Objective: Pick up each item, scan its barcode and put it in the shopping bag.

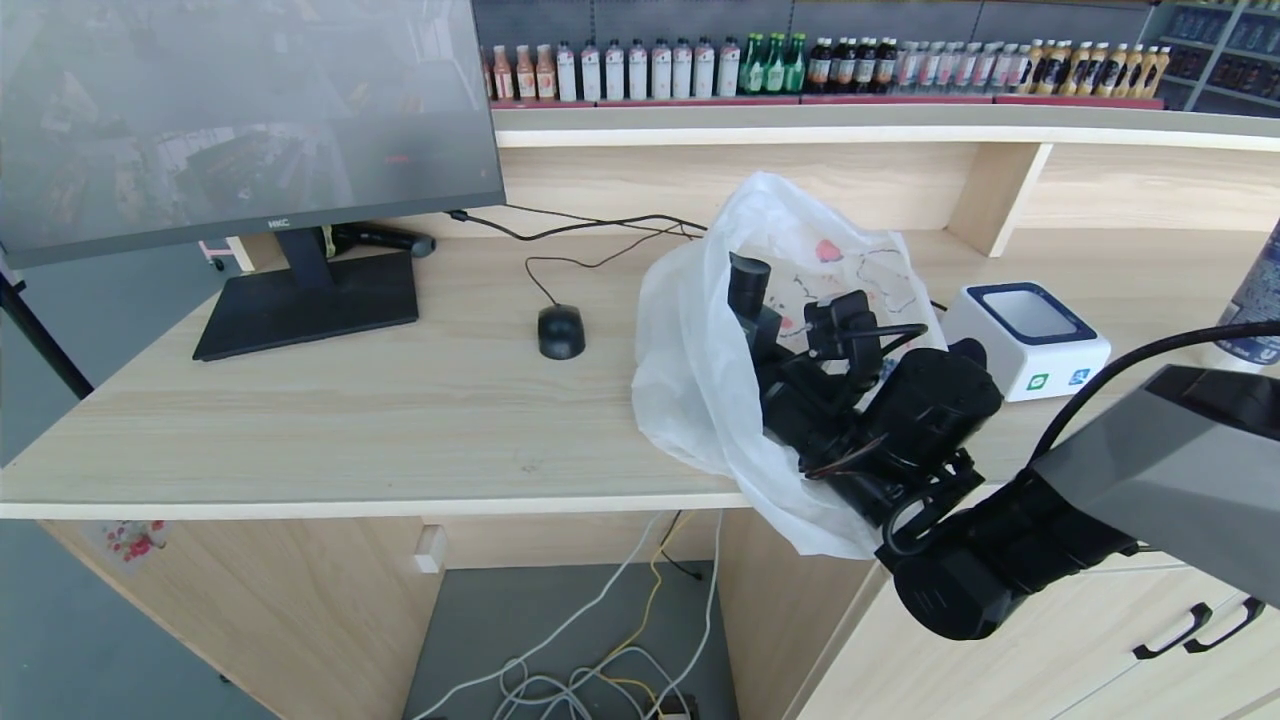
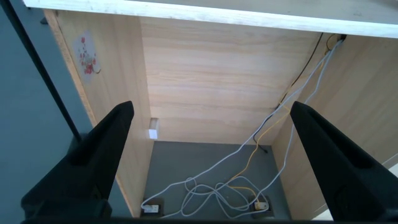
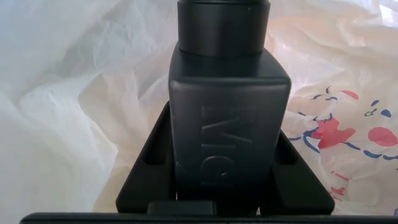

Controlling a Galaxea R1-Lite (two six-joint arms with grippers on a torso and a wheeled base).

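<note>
My right gripper (image 1: 775, 335) sits inside the mouth of the white plastic shopping bag (image 1: 690, 390) at the counter's front edge, shut on a black bottle (image 1: 748, 284). In the right wrist view the black bottle (image 3: 227, 118), square-bodied with a round cap, stands between the dark fingers (image 3: 147, 177), and the bag's printed plastic (image 3: 348, 124) lies behind it. My left gripper (image 2: 211, 162) is held open in front of the counter with nothing between its fingers (image 2: 93, 165). The white barcode scanner (image 1: 1028, 338) stands on the counter right of the bag.
A monitor (image 1: 250, 110) on its stand occupies the counter's left back, with a black mouse (image 1: 561, 331) and cables near the middle. A bottle (image 1: 1250, 300) stands at the far right edge. Loose cables (image 2: 224, 186) lie on the floor under the counter. Shelved drinks (image 1: 820, 65) line the back.
</note>
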